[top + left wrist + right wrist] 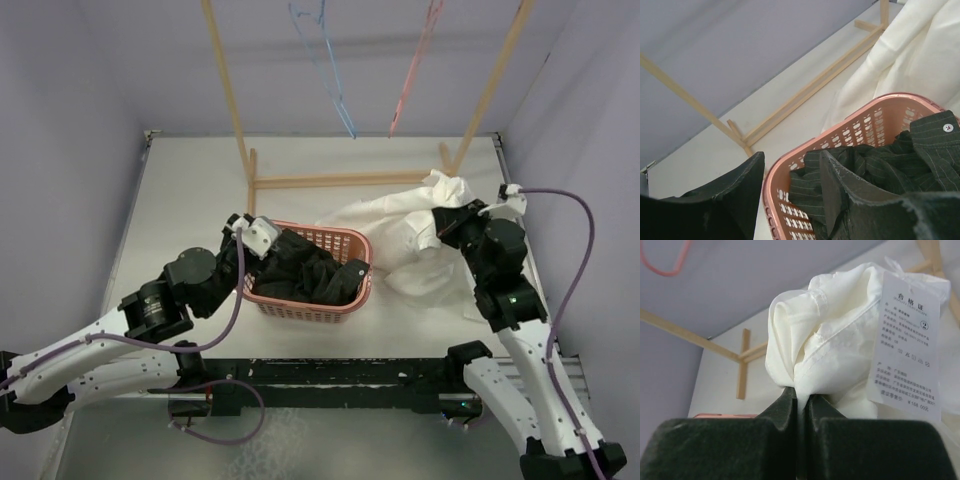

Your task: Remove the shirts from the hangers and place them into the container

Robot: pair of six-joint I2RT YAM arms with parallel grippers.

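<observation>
- Because the white shirt (815, 340) is soft, light cloth, I judge that it will sag and fold when it is lifted and will not keep any shape. Most of it lies crumpled on the table, just beside the right side of the salmon-pink basket (300, 312).
- The right gripper (801, 397) is pressed fully together on a bunched fold of this shirt. A paper tag (907, 340) hangs next to the fold.
- Such thin fabric may slide out of a small pinch. A thicker bunch, at a seam or at the collar, seems the safer place to hold.
- The shirt looks larger than the basket, so loose parts will probably trail over the rim.
- The black pinstriped shirt (900, 160) is already heaped inside the basket.
- The left gripper (792, 165) stands about half apart and holds nothing. One finger is outside the basket wall and the other is above the black cloth.
- The blue hanger (320, 60) and the pink hanger (415, 70) hang bare.
</observation>
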